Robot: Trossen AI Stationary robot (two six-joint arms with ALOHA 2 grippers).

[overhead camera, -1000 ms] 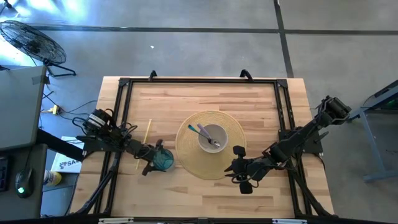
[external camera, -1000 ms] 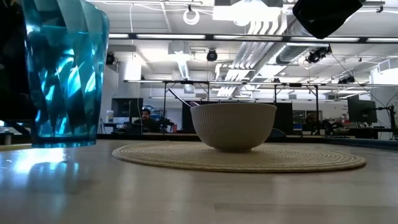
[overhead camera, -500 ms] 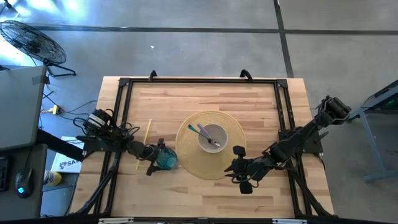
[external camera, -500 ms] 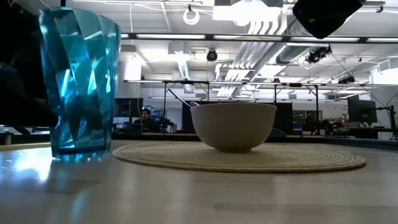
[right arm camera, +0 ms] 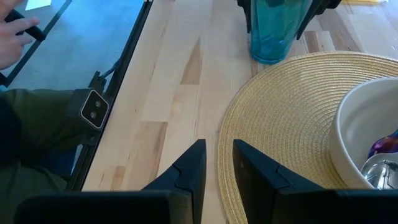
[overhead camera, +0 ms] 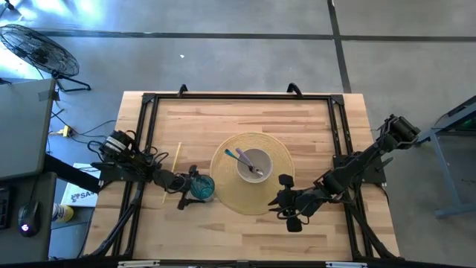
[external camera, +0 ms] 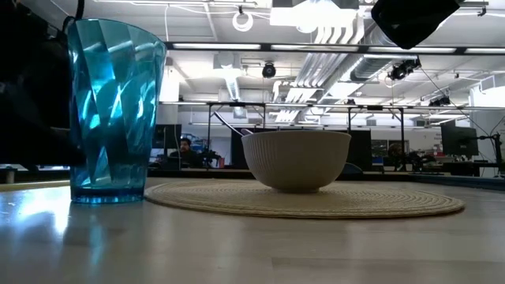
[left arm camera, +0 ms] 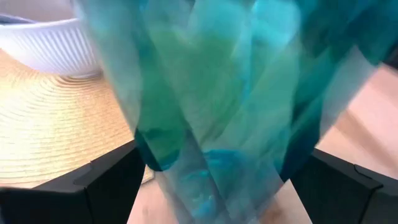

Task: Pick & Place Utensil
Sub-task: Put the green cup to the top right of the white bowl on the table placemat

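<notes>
High view: the blue tumbler (overhead camera: 201, 187) stands upright on the wooden table (overhead camera: 223, 126), just beside the woven placemat (overhead camera: 227, 182), with the left gripper (overhead camera: 195, 187) around it. The utensils (overhead camera: 245, 158) lie in the white bowl (overhead camera: 253, 165) on the mat.

Low view: the tumbler rests on the tabletop, near the ribbed bowl.

Left wrist view: the fingers (left arm camera: 106, 180) flank the tumbler, spread wide.

Right wrist view: the right gripper (right arm camera: 217, 163) hovers at the mat's edge, fingers nearly together, holding nothing. A person's hand (right arm camera: 15, 37) shows beyond the table.
</notes>
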